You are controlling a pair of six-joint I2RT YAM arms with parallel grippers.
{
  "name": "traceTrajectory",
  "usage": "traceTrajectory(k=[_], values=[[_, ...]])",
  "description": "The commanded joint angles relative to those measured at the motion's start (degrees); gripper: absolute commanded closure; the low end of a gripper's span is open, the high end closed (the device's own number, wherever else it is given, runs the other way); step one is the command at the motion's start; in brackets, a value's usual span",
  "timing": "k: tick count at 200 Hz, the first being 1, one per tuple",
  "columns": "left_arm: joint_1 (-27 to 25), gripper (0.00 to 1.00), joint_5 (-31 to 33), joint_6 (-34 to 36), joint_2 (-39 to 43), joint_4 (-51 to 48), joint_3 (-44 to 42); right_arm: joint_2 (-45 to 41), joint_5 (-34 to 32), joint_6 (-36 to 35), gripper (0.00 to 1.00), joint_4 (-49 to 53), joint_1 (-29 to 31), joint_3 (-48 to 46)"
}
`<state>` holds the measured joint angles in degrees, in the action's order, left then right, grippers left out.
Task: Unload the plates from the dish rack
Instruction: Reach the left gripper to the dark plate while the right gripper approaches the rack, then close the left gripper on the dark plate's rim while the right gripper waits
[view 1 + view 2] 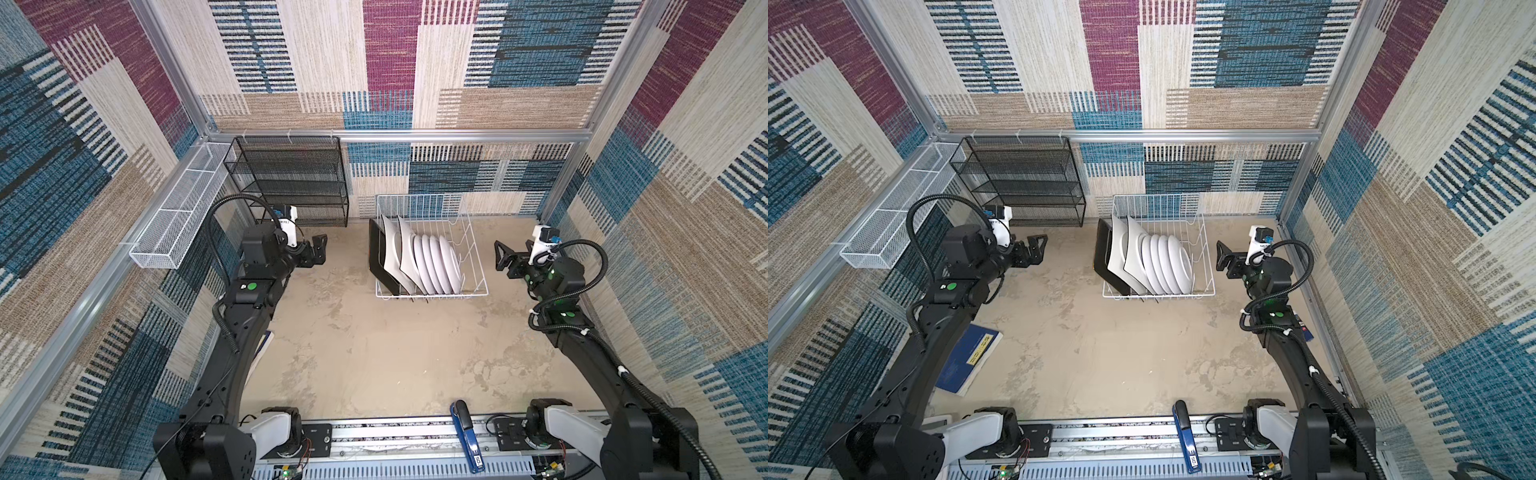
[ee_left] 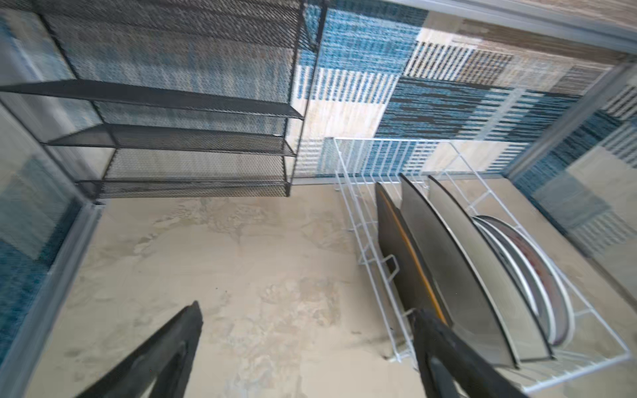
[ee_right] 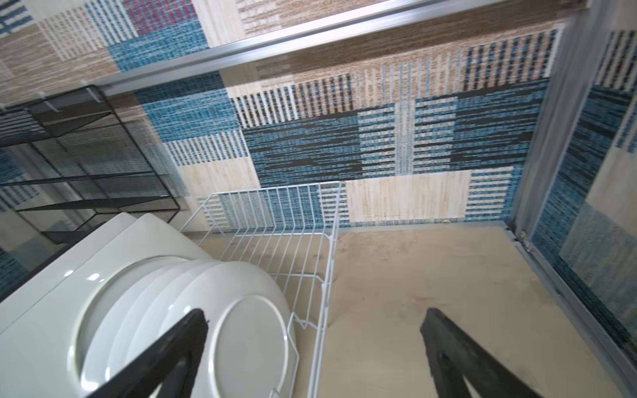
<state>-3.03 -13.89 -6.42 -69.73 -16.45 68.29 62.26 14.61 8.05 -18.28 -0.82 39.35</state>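
Note:
The white wire dish rack [image 1: 474, 243] [image 1: 1205, 245] stands at the back of the table, right of centre. Several plates stand on edge in it: large square ones with black backs [image 1: 392, 249] [image 1: 1116, 249] on its left, round white ones [image 1: 448, 262] [image 1: 1177, 264] to their right. My left gripper [image 1: 319, 250] [image 1: 1038, 248] hovers open to the left of the rack, apart from it. My right gripper [image 1: 503, 257] [image 1: 1223, 257] hangs open just right of the rack. The left wrist view shows open fingers [image 2: 306, 308] over bare table beside the square plates' dark backs [image 2: 448, 262]. The right wrist view shows open fingers [image 3: 315, 312] beside the nearest round plate [image 3: 251, 341].
A black mesh tiered shelf [image 1: 291, 178] stands at the back left, next to a long white mesh basket [image 1: 174, 220] fixed on the left wall rail. A blue book [image 1: 971, 357] lies under the left arm. A blue stapler [image 1: 467, 436] rests on the front rail.

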Motion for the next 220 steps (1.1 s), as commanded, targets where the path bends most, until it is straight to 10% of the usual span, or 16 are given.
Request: traceTrajectory(k=[1,57,220], values=[[-1.9,0.04,-6.14,-3.59,-2.76,-7.73,4.2,-0.17,9.53,-0.61,0.01,6.72,0.03,2.93],[-10.82,0.06,-4.85,-6.15,-13.16,-18.0,15.3,2.74,19.02,-2.75,0.01,16.2,1.25,11.39],[-17.1,0.3,-3.26,-10.46,-36.46,-29.52,32.61,9.11,14.59,-5.89,0.01,25.11,10.26,19.83]])
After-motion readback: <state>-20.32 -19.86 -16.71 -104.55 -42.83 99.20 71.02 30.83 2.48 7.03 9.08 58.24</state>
